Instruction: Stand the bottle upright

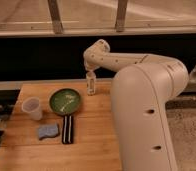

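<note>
1. White and bulky, our arm (141,95) fills the right half of the view; it reaches from the big rounded body up and leftward to a bent wrist, then drops straight down to the gripper (90,76) at the far edge of the wooden table (98,145).
2. We cannot tell whether the gripper is clamped or released; it sits at the top of the bottle (91,85), and the two blur together there.
3. Directly under the gripper, the bottle appears upright, its base on the table near the back edge.
4. Just left of and a little nearer than the gripper lies a green plate (65,101), round, with a few pale bits in it that we cannot identify. It is close to the bottle but apart from it.
5. Further left of the gripper stands a translucent plastic cup (32,108); what it holds, if anything, we cannot make out.
6. Nearer the camera than the plate lie a black striped strip (67,129) and, just to its left, a blue-grey sponge (48,131).
7. Our arm's body hides the table's right side, and the left table corner is cut off by the view's edge.
</note>
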`<state>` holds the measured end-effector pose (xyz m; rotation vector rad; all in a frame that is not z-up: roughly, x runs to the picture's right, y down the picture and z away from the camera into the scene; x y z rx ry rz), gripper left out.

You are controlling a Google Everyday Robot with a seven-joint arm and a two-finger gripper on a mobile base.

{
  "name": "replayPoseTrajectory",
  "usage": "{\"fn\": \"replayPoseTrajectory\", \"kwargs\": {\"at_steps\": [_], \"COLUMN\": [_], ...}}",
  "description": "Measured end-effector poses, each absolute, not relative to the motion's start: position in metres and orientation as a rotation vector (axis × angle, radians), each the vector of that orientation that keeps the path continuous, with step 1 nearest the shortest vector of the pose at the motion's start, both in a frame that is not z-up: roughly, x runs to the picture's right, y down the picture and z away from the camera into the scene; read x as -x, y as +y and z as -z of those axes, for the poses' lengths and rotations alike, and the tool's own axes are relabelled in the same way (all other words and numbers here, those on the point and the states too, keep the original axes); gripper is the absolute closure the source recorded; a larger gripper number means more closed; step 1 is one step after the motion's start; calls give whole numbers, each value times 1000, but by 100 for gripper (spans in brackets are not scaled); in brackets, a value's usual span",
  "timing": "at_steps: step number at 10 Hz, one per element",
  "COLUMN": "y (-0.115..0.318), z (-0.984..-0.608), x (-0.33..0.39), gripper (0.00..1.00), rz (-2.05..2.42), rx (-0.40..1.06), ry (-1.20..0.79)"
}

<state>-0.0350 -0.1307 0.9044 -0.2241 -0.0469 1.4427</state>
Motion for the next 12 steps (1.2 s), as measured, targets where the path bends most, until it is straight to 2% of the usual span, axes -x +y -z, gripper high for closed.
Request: {"fn": "replayPoseTrajectory", "kwargs": {"at_steps": [7,9,10,12], "y": [-131,-131,-131,-130], "z": [-904,-904,-904,-905], "x": [35,35,35,35], "gripper": [96,100,97,78], "rz": [-1443,-1443,-1443,-1443], "rx": [224,224,224,224], "ry": [-47,-47,-47,-46]}}
